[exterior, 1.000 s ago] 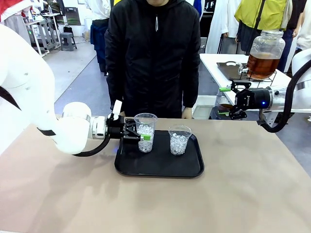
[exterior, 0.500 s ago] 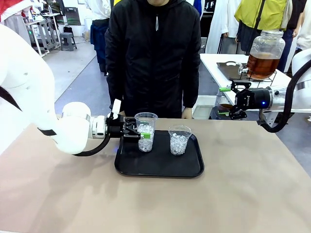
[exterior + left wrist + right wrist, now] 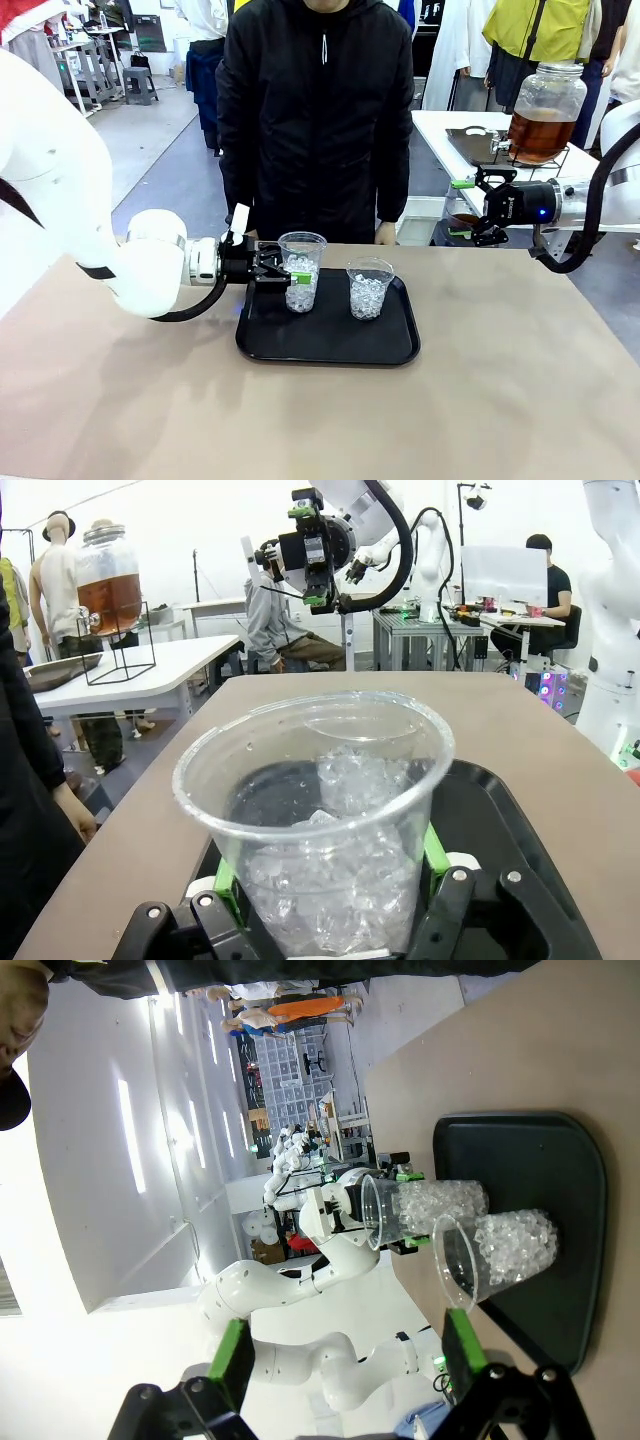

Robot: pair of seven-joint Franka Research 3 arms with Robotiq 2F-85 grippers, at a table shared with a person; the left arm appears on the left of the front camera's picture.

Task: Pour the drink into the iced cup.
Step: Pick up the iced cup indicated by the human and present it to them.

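**Front view.** Your left gripper (image 3: 292, 273) comes in from the left, low over the tabletop (image 3: 500, 400), and is closed on the iced cup (image 3: 301, 262). This clear plastic cup stands upright on the left part of the black tray (image 3: 330, 350). A second iced cup (image 3: 369, 288) stands upright to its right on the same tray, apart from the first and touched by nothing. Your right gripper (image 3: 466, 210) hangs beyond the far right corner of the tabletop. Its jaws are spread and hold nothing. The drink (image 3: 538, 138), amber-brown, fills the lower part of a round glass dispenser jar (image 3: 546, 100). The jar sits on a wire stand on a white side table (image 3: 450, 125) at the far right, well apart from both cups. A person (image 3: 316, 110) in a black jacket stands at the far edge, with one hand (image 3: 385, 234) resting at the edge behind the tray.

**Left wrist view.** The green pads (image 3: 226, 895) press against opposite sides of the iced cup's lower wall. Ice fills roughly the lower half of the cup, and you can see no liquid in it.

**Right wrist view (rolled sideways).** The right gripper's green pads (image 3: 231, 1358) stand wide apart with only open space between them. Beyond them lie the tray and both cups.
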